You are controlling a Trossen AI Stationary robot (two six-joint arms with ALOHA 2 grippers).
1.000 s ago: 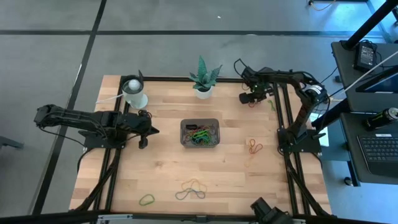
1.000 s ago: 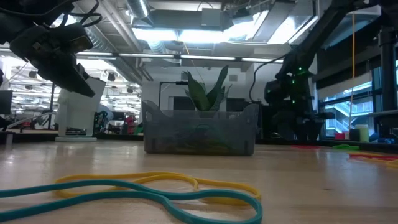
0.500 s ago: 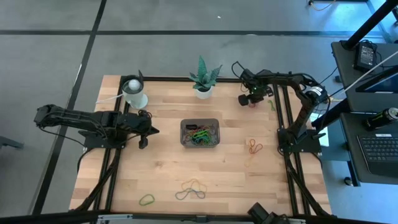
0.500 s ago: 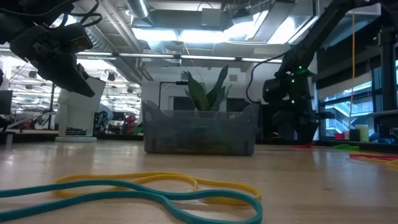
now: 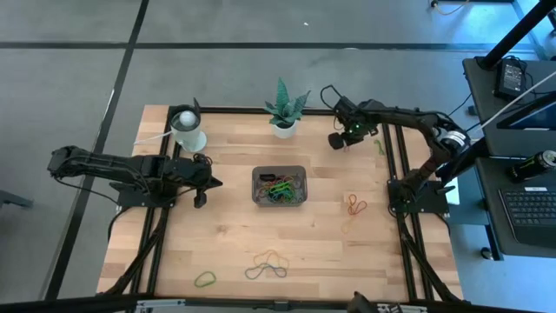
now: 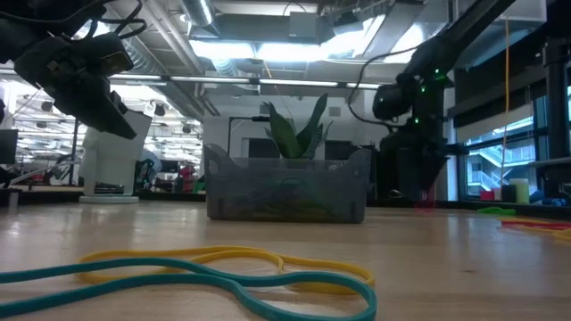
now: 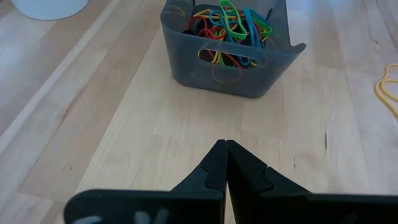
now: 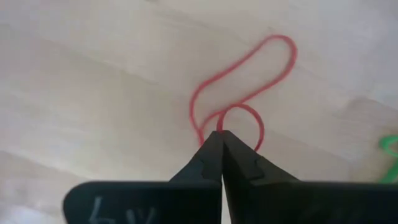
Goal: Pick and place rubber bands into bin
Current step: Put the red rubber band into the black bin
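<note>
The bin (image 5: 257, 175) stands at the table's middle with several coloured rubber bands in it; the left wrist view shows its wall (image 7: 249, 78). My right gripper (image 5: 338, 140) is at the far right, just right of the potted plant, pointing down and shut on a red rubber band (image 8: 239, 81). My left gripper (image 5: 217, 183) hovers shut left of the bin, its fingertips (image 7: 225, 146) touching nothing. More rubber bands lie loose on the wood: orange and red ones (image 5: 356, 205), yellow and teal ones (image 5: 268, 265), a green one (image 5: 205, 279). My right gripper pinches the red band between its two fingertips, where the strand crosses itself into a small loop (image 8: 219, 129). The fingers come from above, pointing down. The band's larger loop (image 8: 273, 53) hangs slack below them; whether its lower end rests on the wood I cannot tell.
A potted plant (image 5: 282, 109) stands at the far middle and a white lamp (image 5: 187, 130) at the far left. A green band (image 5: 380, 146) lies by the right rail. Yellow and teal bands (image 6: 223, 267) lie near the front edge. Bare wood lies between bin and right gripper.
My right gripper has risen from the wood and drifted a little toward the table's left, toward the plant, carrying the red band along. My left arm has kept still.
</note>
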